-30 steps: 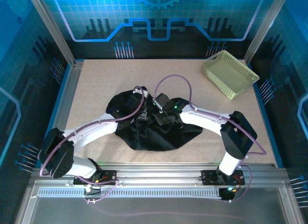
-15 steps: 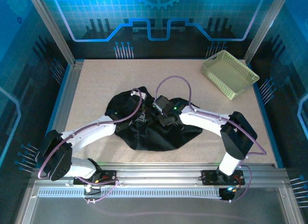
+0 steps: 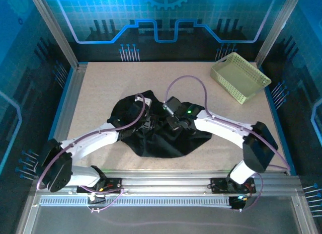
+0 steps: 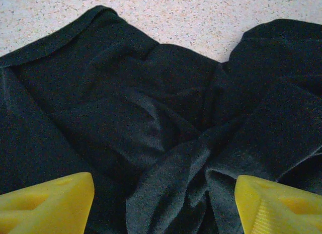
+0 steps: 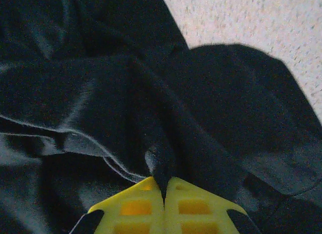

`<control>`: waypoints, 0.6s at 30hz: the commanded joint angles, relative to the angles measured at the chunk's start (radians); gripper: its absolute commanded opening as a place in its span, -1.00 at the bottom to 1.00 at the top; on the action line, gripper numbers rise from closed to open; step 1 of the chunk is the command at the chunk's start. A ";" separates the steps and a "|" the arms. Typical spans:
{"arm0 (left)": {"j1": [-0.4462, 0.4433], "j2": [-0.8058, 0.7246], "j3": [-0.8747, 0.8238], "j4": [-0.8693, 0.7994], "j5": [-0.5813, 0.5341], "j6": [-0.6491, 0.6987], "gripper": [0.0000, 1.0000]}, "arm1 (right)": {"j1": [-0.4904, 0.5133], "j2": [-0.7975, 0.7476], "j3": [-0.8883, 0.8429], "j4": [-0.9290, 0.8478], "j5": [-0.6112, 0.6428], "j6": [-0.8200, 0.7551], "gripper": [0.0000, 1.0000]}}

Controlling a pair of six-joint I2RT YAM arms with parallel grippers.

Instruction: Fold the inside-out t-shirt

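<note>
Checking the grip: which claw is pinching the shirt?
The right claw, shut on a fold of the t-shirt; the left claw stands open.

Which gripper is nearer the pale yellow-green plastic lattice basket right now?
Right. The right gripper, jaws shut on the black soft-fabric t-shirt, is mid-table, near-left of the pale yellow-green plastic lattice basket; the left gripper, jaws open over it, lies further left.

light: bright, even | shadows: soft | wrist views: grainy — t-shirt (image 4: 151,118) folds murky, low contrast
</note>
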 commanded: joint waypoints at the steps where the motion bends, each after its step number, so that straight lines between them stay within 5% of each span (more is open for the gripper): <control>1: -0.020 -0.065 -0.034 0.009 0.021 -0.005 0.53 | 0.000 -0.102 0.045 -0.046 -0.057 0.023 -1.00; 8: -0.148 -0.115 -0.042 0.050 -0.007 0.048 0.67 | -0.063 -0.190 0.054 -0.076 -0.209 0.050 -1.00; 18: -0.155 -0.004 0.034 0.054 -0.009 0.038 0.56 | -0.098 -0.267 0.006 -0.061 -0.279 0.041 -1.00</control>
